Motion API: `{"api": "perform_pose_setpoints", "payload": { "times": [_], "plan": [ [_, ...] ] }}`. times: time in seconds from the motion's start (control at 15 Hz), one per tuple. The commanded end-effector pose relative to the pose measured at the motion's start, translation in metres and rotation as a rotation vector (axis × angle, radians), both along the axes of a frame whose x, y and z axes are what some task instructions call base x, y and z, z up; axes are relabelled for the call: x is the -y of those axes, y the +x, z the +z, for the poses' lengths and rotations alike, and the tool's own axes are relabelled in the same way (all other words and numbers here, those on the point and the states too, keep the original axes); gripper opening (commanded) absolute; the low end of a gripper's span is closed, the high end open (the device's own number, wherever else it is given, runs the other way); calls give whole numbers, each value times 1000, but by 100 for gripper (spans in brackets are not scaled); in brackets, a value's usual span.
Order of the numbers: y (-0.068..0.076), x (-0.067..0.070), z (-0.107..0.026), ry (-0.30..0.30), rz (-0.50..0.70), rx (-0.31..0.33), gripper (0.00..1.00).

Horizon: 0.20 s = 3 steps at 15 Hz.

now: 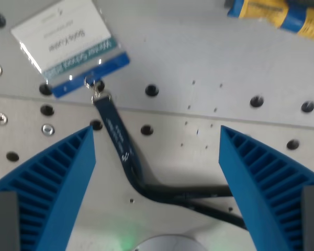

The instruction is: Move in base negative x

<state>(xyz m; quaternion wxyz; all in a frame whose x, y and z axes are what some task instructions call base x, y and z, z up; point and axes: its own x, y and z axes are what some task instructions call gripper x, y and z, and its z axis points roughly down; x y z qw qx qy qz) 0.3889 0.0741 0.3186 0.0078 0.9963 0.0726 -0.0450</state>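
Two blue ribbed fingers (57, 183) frame the wrist view, spread wide with table and a dark strap between them; the gripper (157, 138) grips nothing. Task is a plain translation along base negative x, so no object has to be taken; the thing that moves is the gripper itself, hanging over the table (209, 57), a grey metal plate with rows of screw holes. Between the fingers runs a lanyard (118, 138), dark strap, curving from a metal clip down toward the wrist view's right and passing behind the right-hand finger. Clip joins a badge (68, 44) at the upper left, lying flat and tilted. Judgement on handling, were anything picked: badge looks light, thin, glossy plastic, likely slippery at the face and best pinched by an edge; strap soft and limp, would drape and drag the badge along, so take it near the clip. Writing: white card shows a few printed lines above a teal band with pale lettering, all blurred and turned, not readable; small pale marks along the strap, also illegible. Yellow-and-blue object (277, 14) at the top right edge, cut off by the frame, kind unclear. Faint green glow on the table at the bottom centre, beside a rounded grey part.
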Motion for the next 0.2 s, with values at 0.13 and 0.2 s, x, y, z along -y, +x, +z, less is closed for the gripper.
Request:
{"api": "perform_pose_setpoints", "payload": {
  "times": [0.13,0.2],
  "plan": [
    [-31,-5,2,17,-15,87,100],
    [-36,-6,1,17,-15,87,100]
  ]
}}
